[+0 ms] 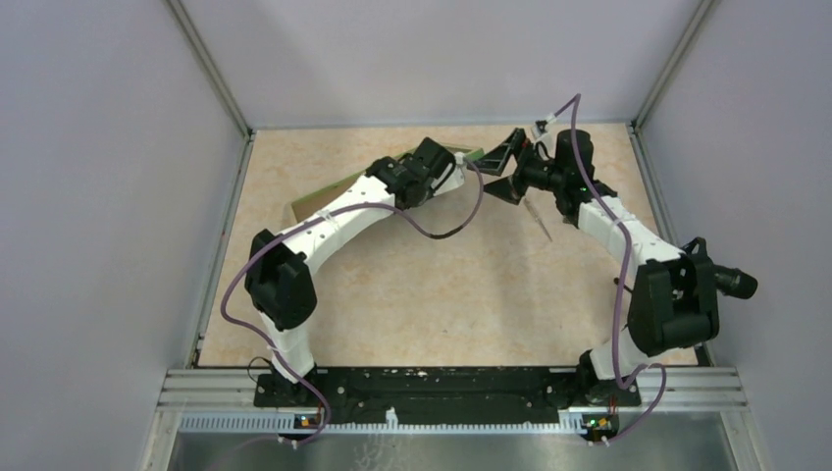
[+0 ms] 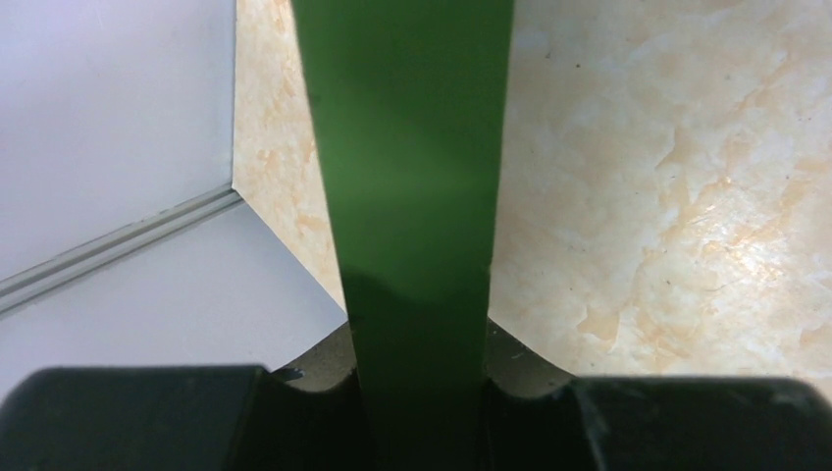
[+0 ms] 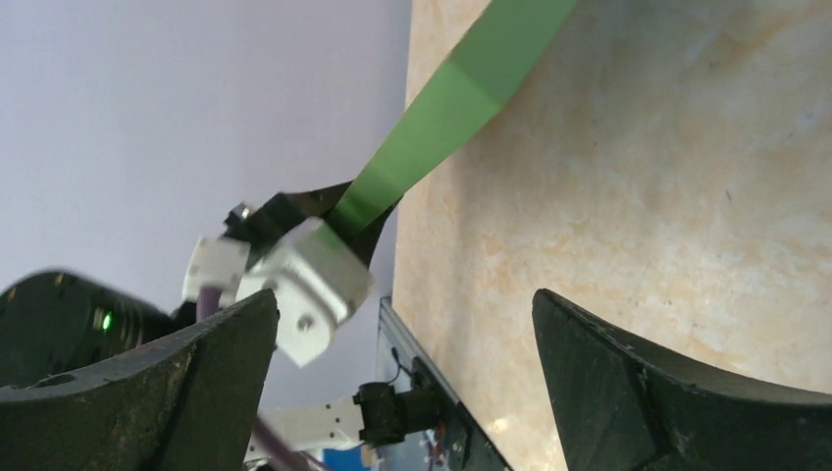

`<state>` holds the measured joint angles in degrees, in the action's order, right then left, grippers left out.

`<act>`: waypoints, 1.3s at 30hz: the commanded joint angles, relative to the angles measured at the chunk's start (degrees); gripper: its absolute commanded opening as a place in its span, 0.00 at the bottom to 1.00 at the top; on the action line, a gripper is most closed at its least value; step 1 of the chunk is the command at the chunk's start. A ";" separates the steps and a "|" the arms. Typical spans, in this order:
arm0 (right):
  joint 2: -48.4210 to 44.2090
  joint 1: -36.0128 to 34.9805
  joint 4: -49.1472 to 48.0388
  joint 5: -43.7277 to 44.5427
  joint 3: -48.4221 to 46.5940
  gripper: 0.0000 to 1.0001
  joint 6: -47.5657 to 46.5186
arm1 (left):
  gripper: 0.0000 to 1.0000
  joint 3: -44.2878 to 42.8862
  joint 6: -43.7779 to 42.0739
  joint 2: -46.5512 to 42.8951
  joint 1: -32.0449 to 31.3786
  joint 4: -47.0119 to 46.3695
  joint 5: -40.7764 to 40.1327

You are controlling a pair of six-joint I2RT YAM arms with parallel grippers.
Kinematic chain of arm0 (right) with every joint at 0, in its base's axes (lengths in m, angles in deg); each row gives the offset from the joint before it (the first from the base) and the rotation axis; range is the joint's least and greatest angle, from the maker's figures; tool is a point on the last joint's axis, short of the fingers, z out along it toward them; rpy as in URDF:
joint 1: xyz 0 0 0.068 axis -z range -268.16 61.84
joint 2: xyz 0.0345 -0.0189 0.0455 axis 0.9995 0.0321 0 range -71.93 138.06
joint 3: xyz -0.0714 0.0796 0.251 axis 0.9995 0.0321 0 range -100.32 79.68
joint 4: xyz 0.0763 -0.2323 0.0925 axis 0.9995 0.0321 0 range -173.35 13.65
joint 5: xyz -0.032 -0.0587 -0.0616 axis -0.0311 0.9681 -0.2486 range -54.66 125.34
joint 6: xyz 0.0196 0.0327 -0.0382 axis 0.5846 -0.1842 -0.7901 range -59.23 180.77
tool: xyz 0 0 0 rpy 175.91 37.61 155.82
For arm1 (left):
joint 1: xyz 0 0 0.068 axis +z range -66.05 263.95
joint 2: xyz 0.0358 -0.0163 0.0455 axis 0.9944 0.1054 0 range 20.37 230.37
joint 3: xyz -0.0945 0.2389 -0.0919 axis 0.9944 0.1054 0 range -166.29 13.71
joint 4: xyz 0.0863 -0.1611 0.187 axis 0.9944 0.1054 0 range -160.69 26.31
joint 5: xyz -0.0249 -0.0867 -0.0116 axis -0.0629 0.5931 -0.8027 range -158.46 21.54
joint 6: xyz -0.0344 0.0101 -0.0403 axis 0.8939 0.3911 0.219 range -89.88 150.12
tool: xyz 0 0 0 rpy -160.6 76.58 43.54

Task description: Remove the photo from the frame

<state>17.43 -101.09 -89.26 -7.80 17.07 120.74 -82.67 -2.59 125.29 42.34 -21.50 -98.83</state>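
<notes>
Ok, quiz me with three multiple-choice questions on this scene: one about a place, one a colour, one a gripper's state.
1. Where is the frame? A over the far part of the table; B beside the arm bases; C off to one side of it.
2. Its border's colour? A red; B green; C white.
3. The right gripper is: A shut on the frame; B open, empty; C shut, empty.
Answers: 1 A, the top view shows it far back. 2 B, a green edge is clamped in the left gripper. 3 B, its fingers stand wide apart around nothing.
</notes>
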 commanded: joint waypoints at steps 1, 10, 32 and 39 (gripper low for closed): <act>-8.25 -0.34 5.00 5.09 -4.71 0.99 -9.79 | 0.00 -9.46 5.00 -0.83 4.19 5.86 4.15; -10.73 -0.34 8.02 9.65 -3.58 0.99 -15.36 | 0.00 -30.61 12.55 3.91 8.19 20.41 16.45; -10.98 -1.66 9.80 10.72 -1.71 0.99 -18.28 | 0.00 -43.52 20.28 0.95 23.55 17.09 51.06; -11.15 -1.75 10.52 11.32 -0.77 0.99 -19.05 | 0.00 -41.37 30.95 -2.19 31.08 17.15 65.40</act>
<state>8.29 -102.27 -78.58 2.74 15.57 103.23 -124.09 13.21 126.54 68.99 3.94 -54.24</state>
